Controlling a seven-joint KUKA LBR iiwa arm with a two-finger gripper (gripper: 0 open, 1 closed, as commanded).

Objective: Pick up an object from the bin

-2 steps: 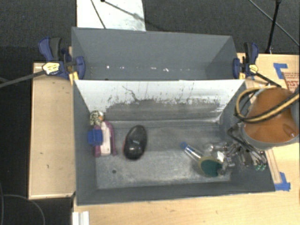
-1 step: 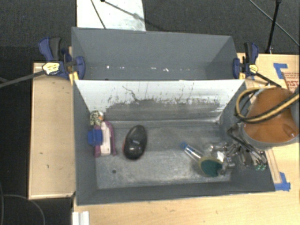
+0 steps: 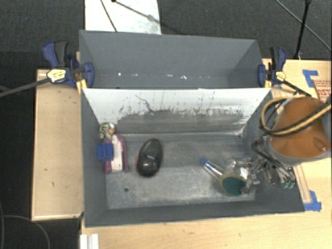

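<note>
Progress looks early — the gripper [image 3: 244,174] sits at the right end of the bin [image 3: 171,193], just beside a teal round thing [image 3: 232,185] near the front wall, spread or closed I cannot tell — grasp and lift remain.

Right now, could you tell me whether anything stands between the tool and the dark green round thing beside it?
Nothing visible does. The tool is right beside the dark green round thing. A blue-tipped clear tube lies close by, on the side away from the tool, not between them.
</note>
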